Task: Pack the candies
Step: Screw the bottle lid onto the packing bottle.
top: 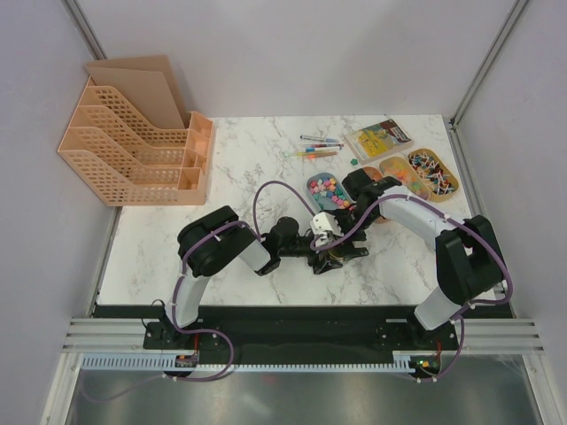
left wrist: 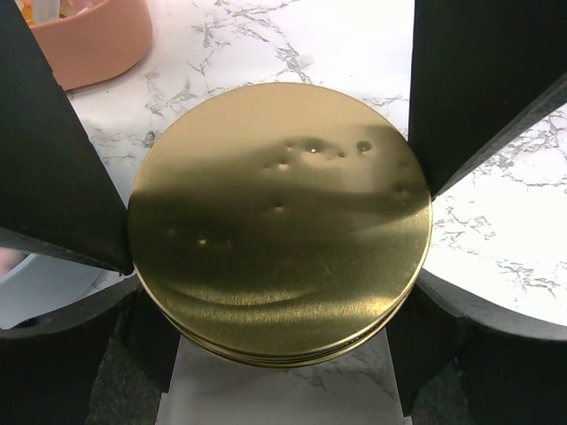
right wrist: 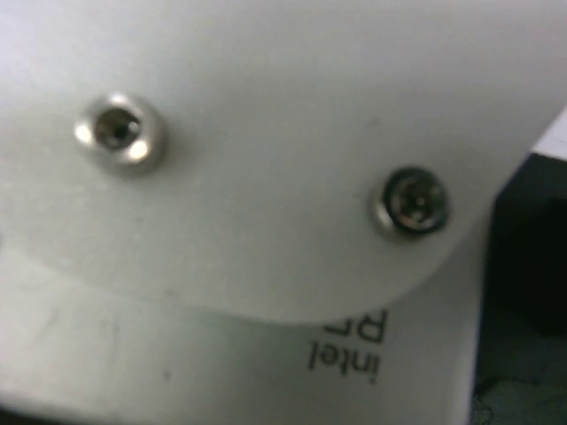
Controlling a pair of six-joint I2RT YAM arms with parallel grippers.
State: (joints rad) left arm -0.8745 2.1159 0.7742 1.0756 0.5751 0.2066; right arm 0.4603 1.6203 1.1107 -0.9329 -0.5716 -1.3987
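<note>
A flat round gold lid (left wrist: 279,266) fills the left wrist view, and my left gripper (left wrist: 276,133) is shut on it, one black finger (left wrist: 53,168) against each side of its rim. From above, the left gripper (top: 337,255) sits low at the table's middle. The candies (top: 324,188) are bright small sweets in an open oval tray just behind it. More candies and lollipops fill two peach trays (top: 434,173). My right gripper (top: 347,221) hovers over the left wrist. Its own view shows only that wrist's white camera housing (right wrist: 266,177), and nothing shows in its grip.
A peach file rack (top: 133,155) stands at the back left. Coloured pens (top: 317,146) and a yellow packet (top: 379,138) lie at the back. The corner of a peach tray (left wrist: 93,40) is just beyond the lid on the left.
</note>
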